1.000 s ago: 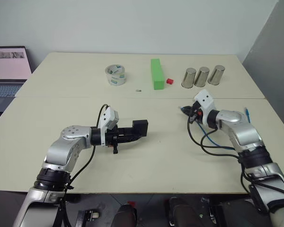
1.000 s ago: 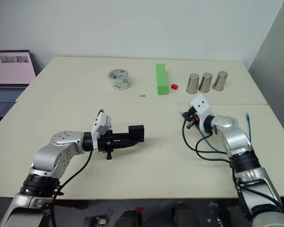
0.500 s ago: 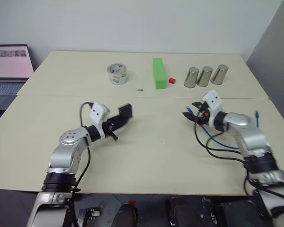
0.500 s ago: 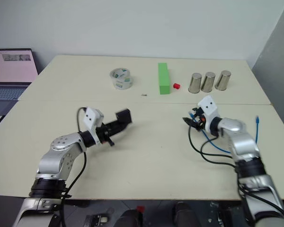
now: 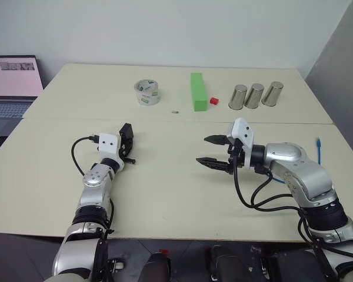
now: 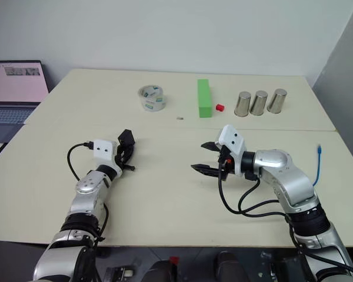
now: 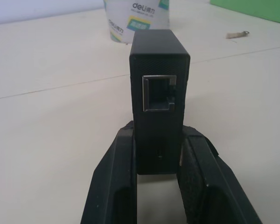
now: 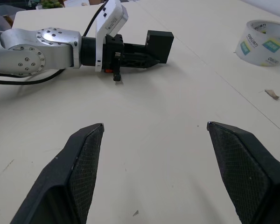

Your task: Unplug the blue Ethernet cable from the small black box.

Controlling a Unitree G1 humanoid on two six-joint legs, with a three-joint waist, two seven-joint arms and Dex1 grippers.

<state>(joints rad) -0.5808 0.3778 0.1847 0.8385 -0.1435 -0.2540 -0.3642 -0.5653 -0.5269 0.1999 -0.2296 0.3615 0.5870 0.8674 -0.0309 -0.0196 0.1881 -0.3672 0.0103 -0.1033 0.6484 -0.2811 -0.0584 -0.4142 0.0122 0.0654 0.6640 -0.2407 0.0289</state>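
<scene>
Ethernet cable (image 5: 318,150), blue, lies on the table (image 5: 182,188) at the right edge, well apart from the small black box (image 7: 159,100). The box's port is empty: unplugging is done. Left hand (image 7: 157,186) is clenched on the box; right hand (image 5: 210,150) is released, holding nothing. The cable's middle run is hidden behind the right arm.

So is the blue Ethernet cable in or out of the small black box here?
Out. The small black box, gripped by the left gripper, shows an empty port; the blue Ethernet cable lies beside the right arm.
</scene>
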